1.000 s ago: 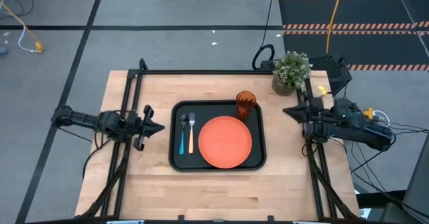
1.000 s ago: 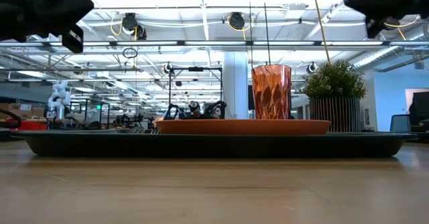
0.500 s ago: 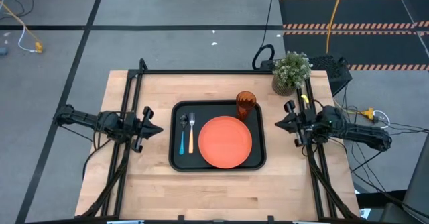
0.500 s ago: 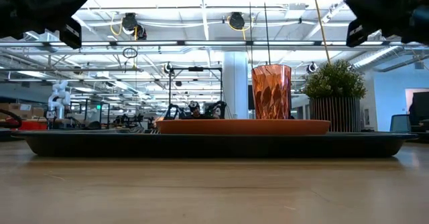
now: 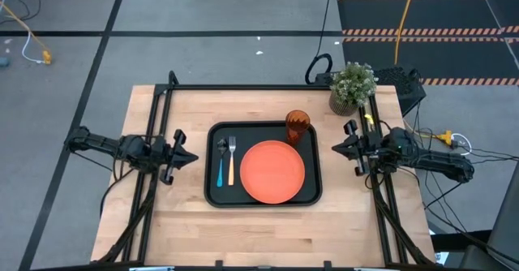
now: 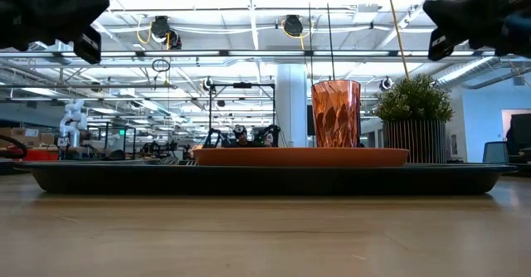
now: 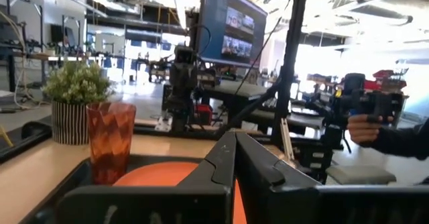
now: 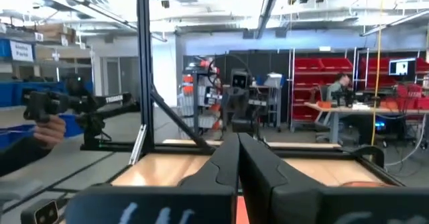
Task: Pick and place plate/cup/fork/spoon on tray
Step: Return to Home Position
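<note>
Tray (image 5: 262, 131) sits about mid-surface, long side parallel to the near edge, all four items on it.
Plate (image 5: 272, 170) lies flat on the tray's right part, toward its near rim.
Spoon (image 5: 220, 162) and fork (image 5: 231, 159) lie on the tray's left part, side by side and parallel, handles toward the near edge. Spoon is the outer one, nearest the tray's left rim.
Cup (image 5: 297, 126) stands upright just beyond the plate's far rim, near the tray's far right corner. Can't tell if it touches the plate.
Potted plant (image 5: 351, 87) is off the tray, at the surface's far right corner.
Left gripper (image 5: 188, 156) is over the surface's left edge, pointing at the tray, well apart from it. Its fingers (image 7: 214, 163) are pressed together, nothing between them.
Right gripper (image 5: 337, 149) is over the right edge, pointing at the tray, clear of it. Its fingers (image 8: 221, 167) are also together, empty.
In the low view both grippers hang high above the surface, touching nothing.
</note>
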### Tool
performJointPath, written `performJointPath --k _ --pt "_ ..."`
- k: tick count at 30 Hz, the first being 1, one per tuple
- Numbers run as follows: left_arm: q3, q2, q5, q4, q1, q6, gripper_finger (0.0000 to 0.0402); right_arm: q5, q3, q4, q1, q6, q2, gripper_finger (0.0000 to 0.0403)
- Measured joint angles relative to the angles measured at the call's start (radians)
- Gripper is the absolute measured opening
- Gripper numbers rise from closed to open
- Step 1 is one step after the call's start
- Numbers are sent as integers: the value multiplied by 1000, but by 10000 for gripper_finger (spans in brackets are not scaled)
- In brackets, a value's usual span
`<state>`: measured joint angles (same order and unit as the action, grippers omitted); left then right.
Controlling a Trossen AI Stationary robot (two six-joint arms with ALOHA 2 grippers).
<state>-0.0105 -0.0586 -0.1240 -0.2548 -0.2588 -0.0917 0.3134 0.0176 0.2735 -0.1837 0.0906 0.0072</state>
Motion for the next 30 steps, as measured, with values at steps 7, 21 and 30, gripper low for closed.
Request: performJointPath --k 7,21,30 --pt "0 0 0 113 0 -3 13 0 -1 -83 0 -7 0 0" --pt "0 0 0 201 0 65 28 0 -2 -204 0 2 31 0" --pt "-1 -6 1 215 0 68 32 -2 -2 -209 0 2 78 0"
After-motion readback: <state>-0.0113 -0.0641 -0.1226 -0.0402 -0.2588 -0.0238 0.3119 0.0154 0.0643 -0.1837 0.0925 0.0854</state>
